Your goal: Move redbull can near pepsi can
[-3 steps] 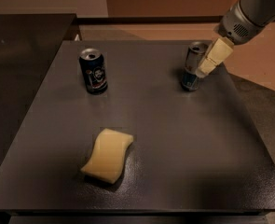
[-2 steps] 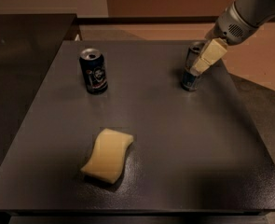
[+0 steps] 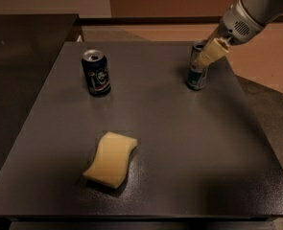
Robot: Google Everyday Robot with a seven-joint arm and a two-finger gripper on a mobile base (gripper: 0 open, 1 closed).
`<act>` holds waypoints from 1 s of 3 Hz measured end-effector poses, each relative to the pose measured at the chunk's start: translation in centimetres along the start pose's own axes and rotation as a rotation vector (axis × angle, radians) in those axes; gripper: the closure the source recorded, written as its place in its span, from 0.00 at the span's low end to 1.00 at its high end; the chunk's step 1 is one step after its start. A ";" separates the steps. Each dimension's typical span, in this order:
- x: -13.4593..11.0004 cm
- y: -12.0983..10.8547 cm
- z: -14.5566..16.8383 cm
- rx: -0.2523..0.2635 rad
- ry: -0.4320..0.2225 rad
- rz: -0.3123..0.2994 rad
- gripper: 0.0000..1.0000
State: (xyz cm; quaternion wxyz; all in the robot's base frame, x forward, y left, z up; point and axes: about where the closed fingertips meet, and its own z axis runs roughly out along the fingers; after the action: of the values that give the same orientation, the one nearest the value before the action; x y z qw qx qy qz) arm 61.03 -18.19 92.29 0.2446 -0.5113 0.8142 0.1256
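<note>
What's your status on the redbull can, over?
Hand at top of redbull can, back right. Can upright, far from pepsi can at back left. Sponge nearer front, off the line between them.

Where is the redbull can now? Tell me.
In the camera view, the redbull can stands at the far right of the table, with the gripper at its top and the pepsi can well to its left.

**What is covered or cut off**

The claw point(image 3: 212, 52) is at the far right of the counter point(image 3: 179, 143), in front of the redbull can point(image 3: 197, 78). It covers the can's upper right side, so only the left of the rim and the lower body show. Whether it touches the can cannot be told. The arm point(image 3: 256, 8) runs out of the top right corner. The lettering on the pepsi can point(image 3: 96, 75) cannot be read.
</note>
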 end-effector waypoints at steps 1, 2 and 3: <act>-2.5 2.0 0.0 -0.042 -0.025 -0.047 0.87; -6.2 4.5 1.6 -0.089 -0.050 -0.123 1.00; -9.7 6.9 4.0 -0.137 -0.070 -0.195 1.00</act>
State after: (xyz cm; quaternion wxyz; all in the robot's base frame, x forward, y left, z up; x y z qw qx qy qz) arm 59.46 -5.78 93.69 0.2487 -0.5989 0.7410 0.1744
